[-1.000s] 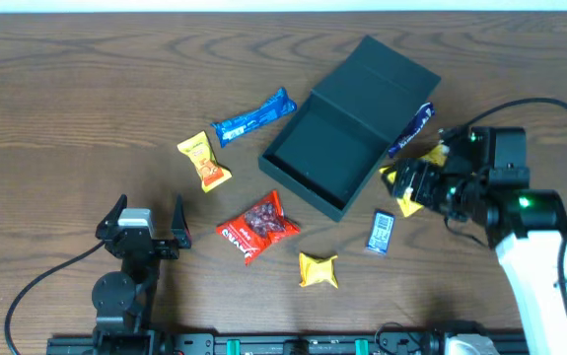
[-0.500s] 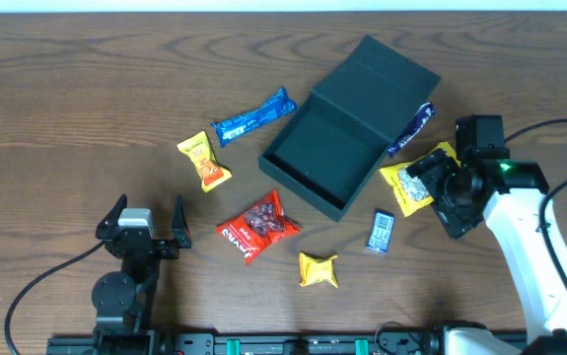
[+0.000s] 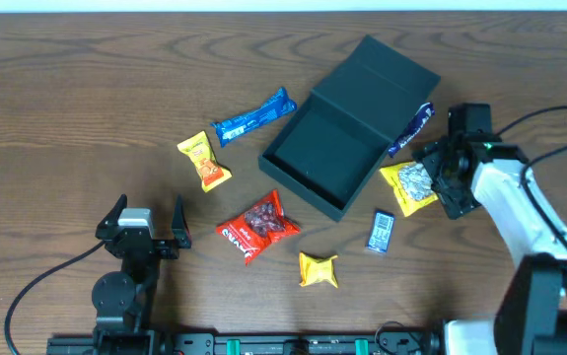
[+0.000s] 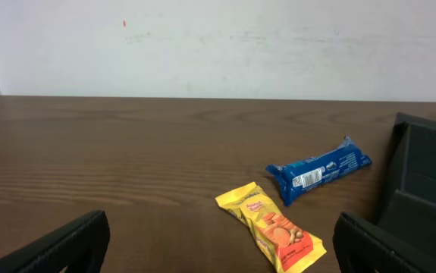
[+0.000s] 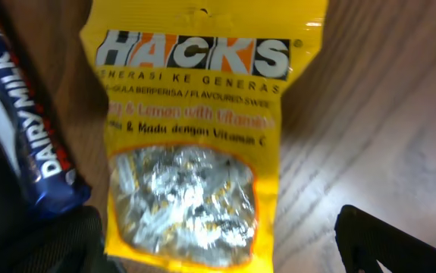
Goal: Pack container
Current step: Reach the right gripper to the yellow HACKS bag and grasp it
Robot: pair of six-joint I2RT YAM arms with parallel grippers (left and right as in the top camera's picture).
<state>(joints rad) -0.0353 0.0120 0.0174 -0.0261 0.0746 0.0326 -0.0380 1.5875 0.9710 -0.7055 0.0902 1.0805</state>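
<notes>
Wood table [image 5: 388, 114]: yellow HACKS pkt [image 5: 191, 152] beside blue DAIRY MILK bar [image 5: 28, 144].

the right gripper [image 3: 429, 176] hangs with jaws spread over a yellow packet [image 3: 402, 193] beside the open container [image 3: 324, 148].

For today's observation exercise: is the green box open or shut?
Open. The box has its lid folded back behind it, and the overhead view looks straight into its bare dark interior.
</notes>
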